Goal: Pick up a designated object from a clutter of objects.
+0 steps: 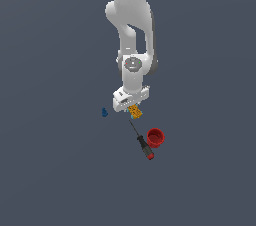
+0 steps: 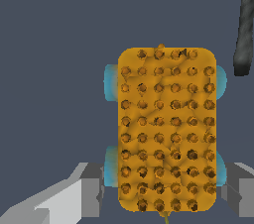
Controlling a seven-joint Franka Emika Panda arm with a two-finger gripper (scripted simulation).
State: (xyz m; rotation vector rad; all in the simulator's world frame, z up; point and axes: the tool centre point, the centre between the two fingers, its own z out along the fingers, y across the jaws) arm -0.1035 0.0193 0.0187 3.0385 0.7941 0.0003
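Note:
The flat orange-yellow studded block (image 1: 135,112) with light blue wheel rounds lies under my gripper (image 1: 131,108) in the exterior view. In the wrist view the block (image 2: 167,129) fills the middle, and my gripper (image 2: 163,191) straddles its near end. The grey fingers (image 2: 92,188) press against the blue rounds on both sides with no gap showing. I cannot tell whether the block is off the floor.
A red-and-black-handled screwdriver (image 1: 142,141) lies just beyond the block toward the exterior view's lower right; its dark shaft (image 2: 243,29) shows in the wrist view. A red cup (image 1: 155,137) stands beside its handle. A tiny blue piece (image 1: 104,112) sits on the exterior view's left.

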